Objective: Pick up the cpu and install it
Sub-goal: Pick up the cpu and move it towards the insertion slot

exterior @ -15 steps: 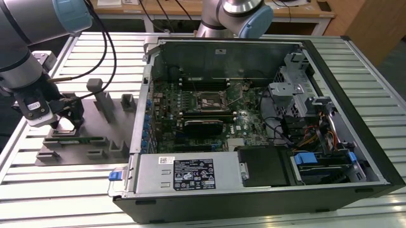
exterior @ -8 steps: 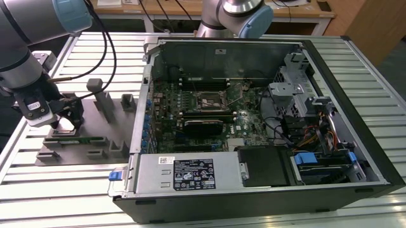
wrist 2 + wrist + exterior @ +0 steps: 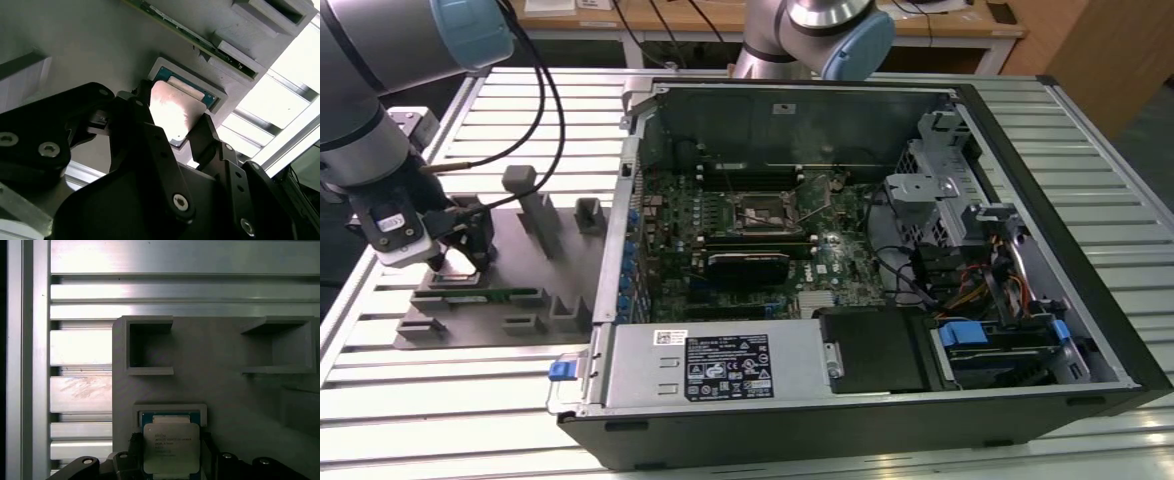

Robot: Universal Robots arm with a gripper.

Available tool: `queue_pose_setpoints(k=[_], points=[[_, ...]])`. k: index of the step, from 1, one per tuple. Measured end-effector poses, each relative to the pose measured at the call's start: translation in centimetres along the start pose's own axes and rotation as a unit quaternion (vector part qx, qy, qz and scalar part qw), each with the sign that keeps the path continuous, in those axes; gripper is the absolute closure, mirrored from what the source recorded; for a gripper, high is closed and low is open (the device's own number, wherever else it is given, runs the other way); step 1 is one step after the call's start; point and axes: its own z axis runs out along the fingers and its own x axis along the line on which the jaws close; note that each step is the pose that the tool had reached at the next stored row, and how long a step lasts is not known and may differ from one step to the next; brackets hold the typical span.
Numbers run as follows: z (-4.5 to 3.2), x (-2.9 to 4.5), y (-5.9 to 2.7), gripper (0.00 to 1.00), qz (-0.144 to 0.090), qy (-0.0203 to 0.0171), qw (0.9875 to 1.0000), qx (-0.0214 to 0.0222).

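The cpu (image 3: 171,447) is a flat square chip with a silvery top; in both wrist views it sits between my two black fingers (image 3: 205,131). My gripper (image 3: 172,120) is shut on the cpu (image 3: 175,112), holding it by two opposite edges just above a square recess in the grey fixture plate (image 3: 225,405). In the exterior view my gripper (image 3: 454,262) hangs over the fixture plate (image 3: 467,325) at that view's left. The dark square motherboard socket (image 3: 765,210) lies inside the open computer case (image 3: 1067,250).
Grey posts and blocks (image 3: 538,215) stand on the fixture plate beside my gripper. A long green memory stick (image 3: 487,293) lies in a slot there. A second arm's base (image 3: 821,30) stands behind the case. The slatted aluminium table (image 3: 427,420) carries everything.
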Motion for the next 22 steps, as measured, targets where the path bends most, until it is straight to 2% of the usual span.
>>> queue_pose_setpoints(k=[7,22], points=[[-0.37,-0.01,0.01,0.45,0.0,0.0,1.0,0.0],[-2.11,-0.06,0.07,0.45,0.0,0.0,1.0,0.0]])
